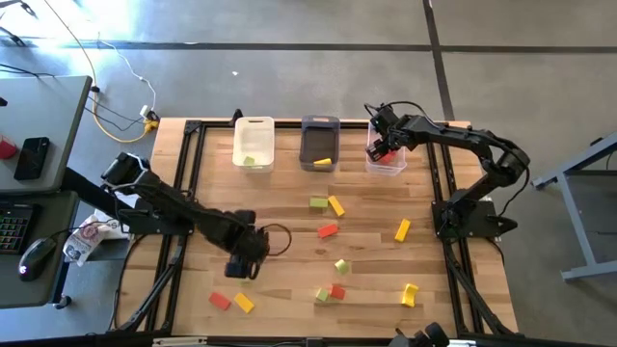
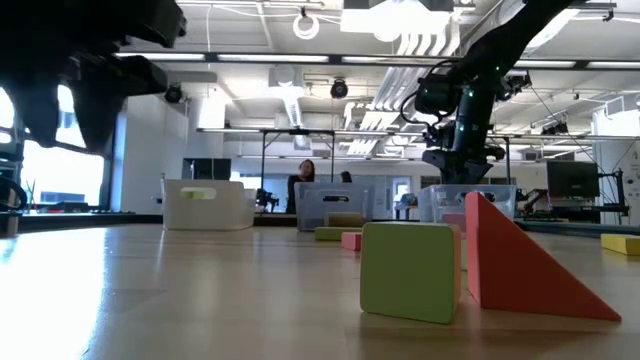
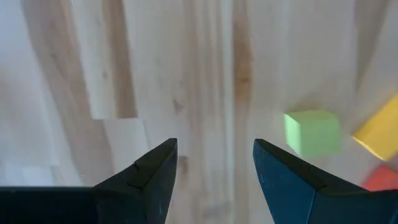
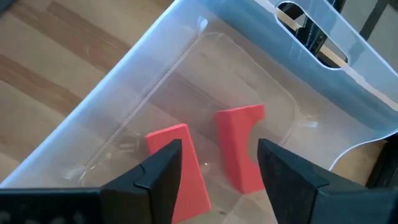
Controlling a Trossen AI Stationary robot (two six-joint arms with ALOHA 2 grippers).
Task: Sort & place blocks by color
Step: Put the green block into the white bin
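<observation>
My right gripper (image 1: 381,146) hangs open over the clear bin (image 1: 388,166) at the table's far right. In the right wrist view two red blocks lie on the bin floor: one (image 4: 239,149) stands between the open fingers and apart from them, the other (image 4: 180,171) sits partly behind one finger. My left gripper (image 1: 246,258) points down, open, above bare wood at the near left. A green block (image 3: 313,132), a yellow one (image 3: 379,134) and a red one (image 3: 384,179) lie off to one side of it.
A white bin (image 1: 254,135) holds a green block (image 1: 250,161). A dark grey bin (image 1: 319,130) holds a yellow block (image 1: 322,162). Loose red, yellow and green blocks lie across the table's middle and near part, among them a green cube (image 2: 410,270) and a red wedge (image 2: 520,265).
</observation>
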